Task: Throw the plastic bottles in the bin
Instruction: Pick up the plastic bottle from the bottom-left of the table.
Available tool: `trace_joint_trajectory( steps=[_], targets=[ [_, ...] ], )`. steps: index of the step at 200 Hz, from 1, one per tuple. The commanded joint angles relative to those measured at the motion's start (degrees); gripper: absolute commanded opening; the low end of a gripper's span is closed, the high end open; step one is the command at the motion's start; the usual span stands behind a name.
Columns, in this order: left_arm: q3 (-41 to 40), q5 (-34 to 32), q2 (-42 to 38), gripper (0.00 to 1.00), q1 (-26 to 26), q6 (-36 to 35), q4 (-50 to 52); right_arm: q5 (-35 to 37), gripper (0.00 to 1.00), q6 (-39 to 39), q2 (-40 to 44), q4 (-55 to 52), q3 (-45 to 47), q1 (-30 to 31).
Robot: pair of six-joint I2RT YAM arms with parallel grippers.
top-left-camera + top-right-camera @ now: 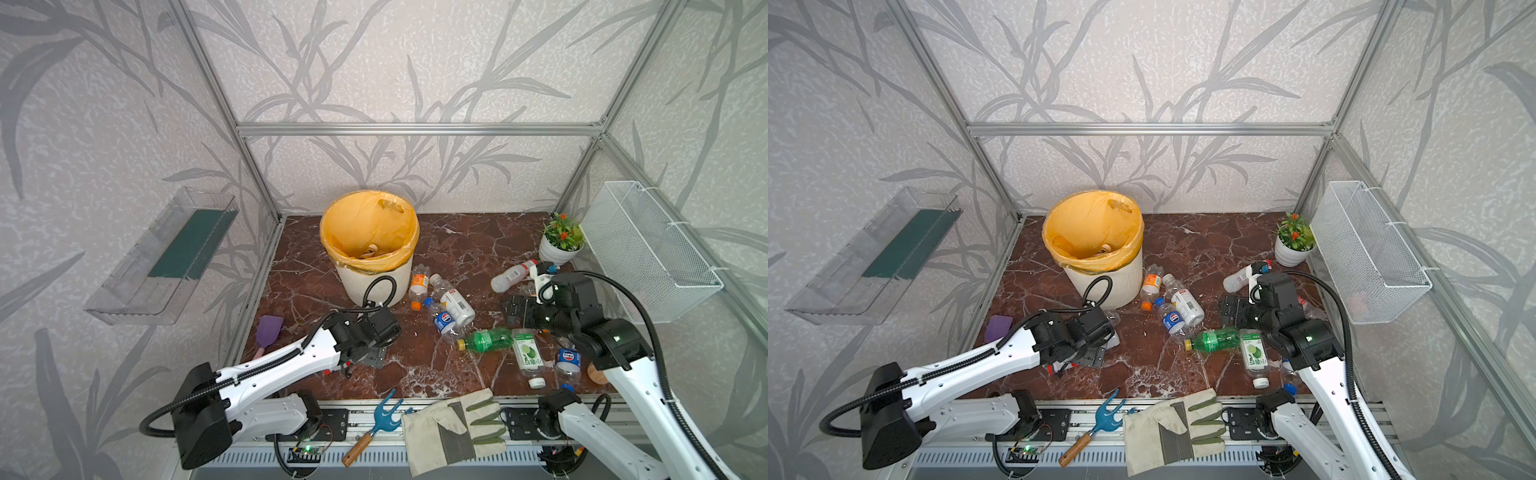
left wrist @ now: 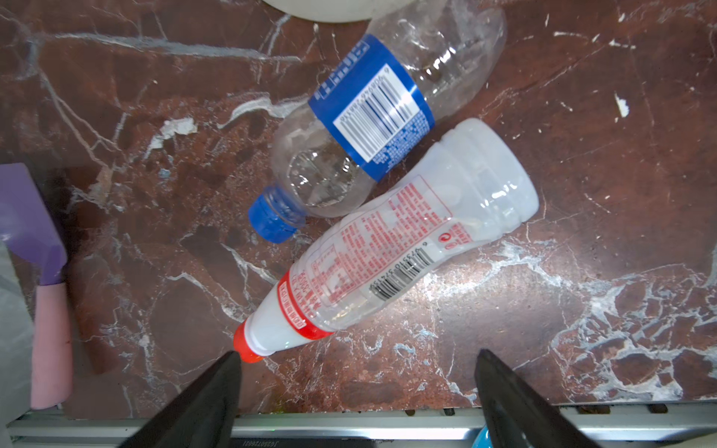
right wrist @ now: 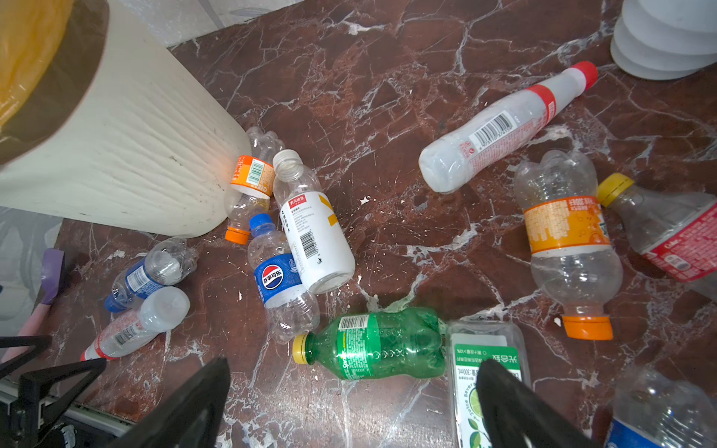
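Note:
The bin [image 1: 374,286], a cream ribbed bucket with a yellow bag, stands at the back of the marble floor. Several plastic bottles lie right of it, among them a green one [image 1: 488,340] and a white red-capped one [image 1: 511,276]. My left gripper [image 2: 357,355] hangs open in front of the bin. A white bottle with a red cap [image 2: 388,252] lies just ahead, its cap beside one fingertip, and a blue-label bottle [image 2: 372,112] lies next to it. My right gripper [image 3: 353,366] is open above the floor near the green bottle [image 3: 372,343], holding nothing.
A potted plant [image 1: 559,249] and a wire basket [image 1: 648,249] are at the back right. A purple spatula [image 1: 268,332] lies by the left frame. A glove [image 1: 453,428] and a blue hand rake [image 1: 374,428] lie on the front rail.

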State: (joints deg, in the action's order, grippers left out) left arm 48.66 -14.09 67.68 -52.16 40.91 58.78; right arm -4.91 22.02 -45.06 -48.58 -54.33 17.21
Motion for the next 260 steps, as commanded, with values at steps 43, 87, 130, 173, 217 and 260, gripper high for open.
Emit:
trace_joint_trajectory(
  steps=[43, 87, 130, 173, 217, 260],
  targets=[
    [-4.3, 7.0, -0.1, 0.92, 9.9, -7.0, -8.8, -2.9, 0.99, 0.7, 1.3, 2.9, 2.7, -0.4],
    [-2.3, 12.0, 7.2, 0.92, 10.8, -11.0, -9.8, -3.1, 0.99, 0.9, 1.7, 3.0, 3.0, -0.5],
    [-1.8, 13.1, 11.1, 0.91, 12.1, -13.5, -11.9, -3.0, 0.99, 0.8, 2.5, 2.6, 3.0, -0.6],
    [-2.5, 18.4, 11.2, 0.8, 11.4, -12.0, -13.9, -3.0, 0.99, 1.1, 3.0, 2.7, 3.3, -0.6],
    [-5.5, 18.7, 14.3, 0.73, 8.9, -10.9, -15.6, -2.7, 0.99, 0.7, 2.8, 2.8, 2.3, -0.6],
    [-3.4, 15.6, 16.7, 0.49, 5.5, -10.2, -15.9, -2.7, 0.99, 0.7, 3.0, 2.7, 2.2, -0.7]
  ],
)
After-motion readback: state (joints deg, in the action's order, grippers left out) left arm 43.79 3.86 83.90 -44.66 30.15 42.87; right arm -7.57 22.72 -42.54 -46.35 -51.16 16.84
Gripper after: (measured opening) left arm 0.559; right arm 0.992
